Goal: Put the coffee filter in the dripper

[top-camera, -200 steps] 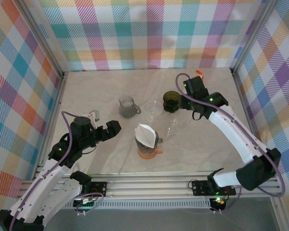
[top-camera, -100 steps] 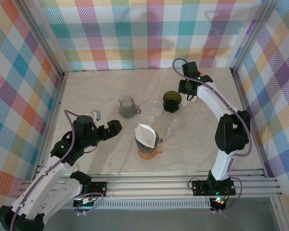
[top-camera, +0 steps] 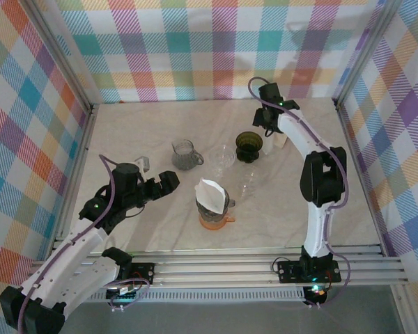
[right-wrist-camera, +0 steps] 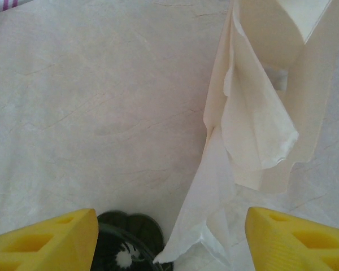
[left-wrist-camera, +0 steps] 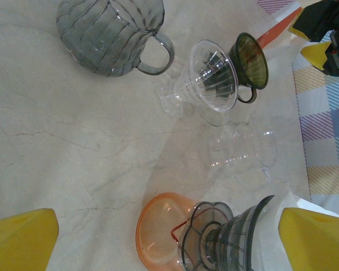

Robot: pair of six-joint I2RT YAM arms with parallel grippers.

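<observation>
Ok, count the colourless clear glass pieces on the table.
2. A clear ribbed dripper stands between the grey pitcher and the dark green dripper; a second clear piece sits nearer the arms, just right of the grey dripper. None seems hidden.

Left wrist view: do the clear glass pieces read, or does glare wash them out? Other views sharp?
Left wrist: clear dripper keeps its ribs, the clear cup near it is faint on the marble tabletop; no harsh glare. Right wrist: paper filters sharp, slightly bright. Top external: even light.
</observation>
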